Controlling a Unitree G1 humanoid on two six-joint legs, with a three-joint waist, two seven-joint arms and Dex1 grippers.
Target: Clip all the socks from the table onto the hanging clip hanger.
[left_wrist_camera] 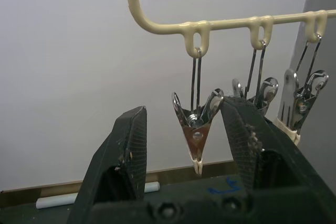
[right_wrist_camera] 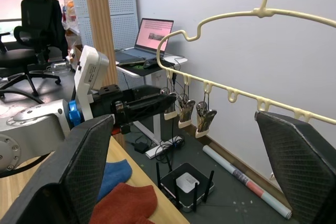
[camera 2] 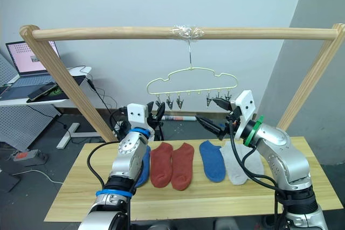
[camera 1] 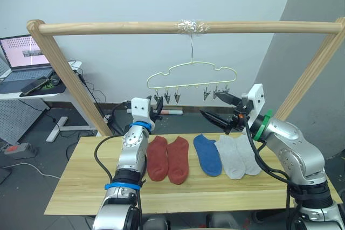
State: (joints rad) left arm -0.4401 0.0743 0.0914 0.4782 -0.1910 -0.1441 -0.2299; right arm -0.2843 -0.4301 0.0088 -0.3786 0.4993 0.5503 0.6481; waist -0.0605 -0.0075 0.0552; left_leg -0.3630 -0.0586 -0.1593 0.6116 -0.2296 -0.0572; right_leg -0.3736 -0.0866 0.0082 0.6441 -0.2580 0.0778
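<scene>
**A:** How many socks lie on the light plank-wood desk (camera 1: pixel 75 189)?

**B:** Six short ankle socks of soft knit, flat in one row across its middle. The two rust-red socks (camera 2: pixel 160 162) lie side by side, touching. One blue sock (camera 2: pixel 213 160) lies at 3 o'clock of them. The other blue sock (camera 2: pixel 143 168) is at their 9 o'clock, half hidden behind the left arm. The two light grey socks (camera 2: pixel 234 164) overlap at the 3 o'clock end.

**A:** And the hanger?

**B:** One thin pale yellow-green wire hanger (left_wrist_camera: pixel 226 23) with a wavy outline hangs at 12 o'clock above the row. Its hook is on a round wooden pole (camera 1: pixel 108 27), where clear tape (camera 1: pixel 190 25) is wrapped. I count six small shiny metal clips (left_wrist_camera: pixel 195 129), three toward each end of its lower bar, each on a wire loop. None holds a sock.

**A:** The end effectors?

**B:** The left end effector (left_wrist_camera: pixel 182 109) is raised with its ribbed black fingers apart. One clip hangs between them, and it grips nothing. The right end effector (camera 1: pixel 216 109) is spread wide and empty, near the three clips at the hanger's 3 o'clock end.
</scene>
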